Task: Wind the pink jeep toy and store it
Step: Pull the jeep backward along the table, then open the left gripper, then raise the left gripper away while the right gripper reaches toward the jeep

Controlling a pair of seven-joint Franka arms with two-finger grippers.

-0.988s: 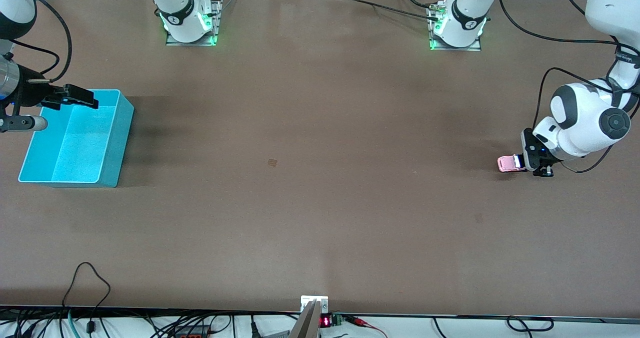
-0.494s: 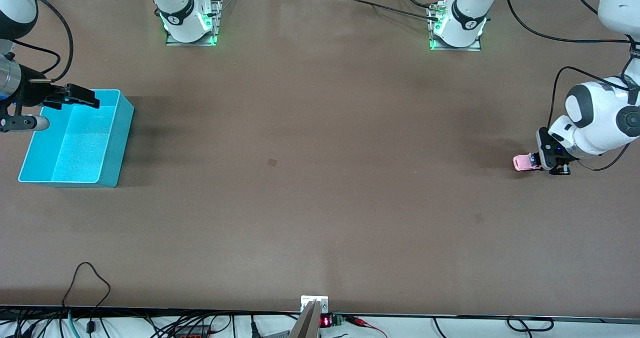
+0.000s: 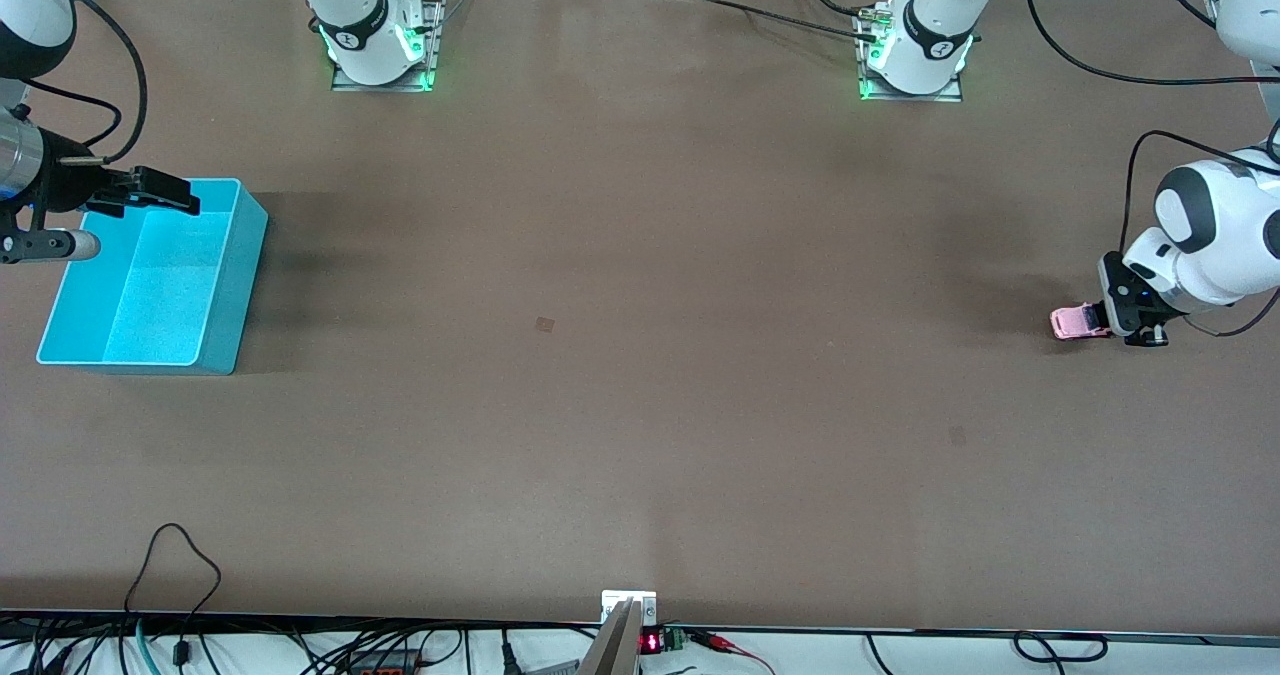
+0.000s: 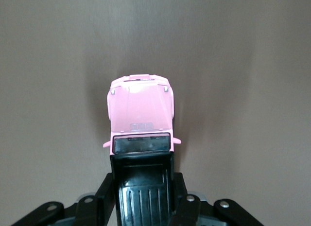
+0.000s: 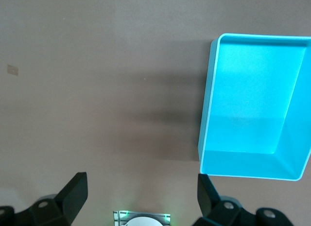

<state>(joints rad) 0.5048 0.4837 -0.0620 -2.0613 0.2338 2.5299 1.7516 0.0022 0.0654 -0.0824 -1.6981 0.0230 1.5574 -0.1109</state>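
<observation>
front view, left gripper (image 3: 1108,321) hiding pink jeep toy (image 3: 1077,323) rear

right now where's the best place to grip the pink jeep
Grip the jeep across its black-roofed rear half, one finger on each flat side, coming from the tail end. The left gripper already holds it this way: shut on the rear, pink hood pointing away. The body is narrow and boxy, so the parallel sides suit a pinch. The right gripper waits open over the table beside the bin.
</observation>
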